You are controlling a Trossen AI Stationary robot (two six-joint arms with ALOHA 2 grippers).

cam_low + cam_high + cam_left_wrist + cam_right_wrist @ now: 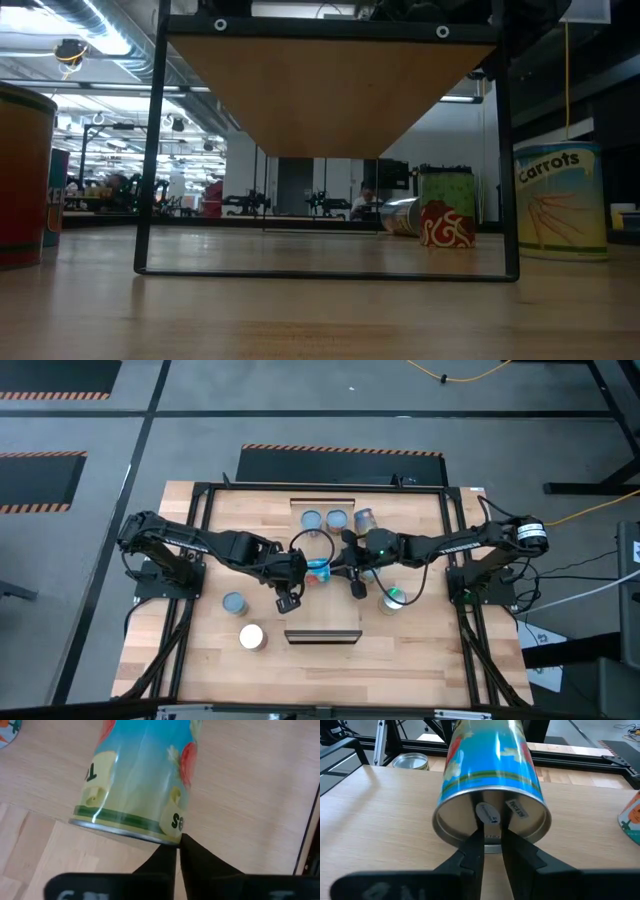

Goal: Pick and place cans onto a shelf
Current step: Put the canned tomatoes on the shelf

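The blue can (318, 568) lies tipped on the shelf (420, 660) mid-table between our pincers, left pincer (178, 851) shut empty at its rim, right pincer (492, 837) part open at its base end.

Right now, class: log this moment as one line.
blue can: on its side | left gripper: shut, tips at its rim | right gripper: part open, tips at its base
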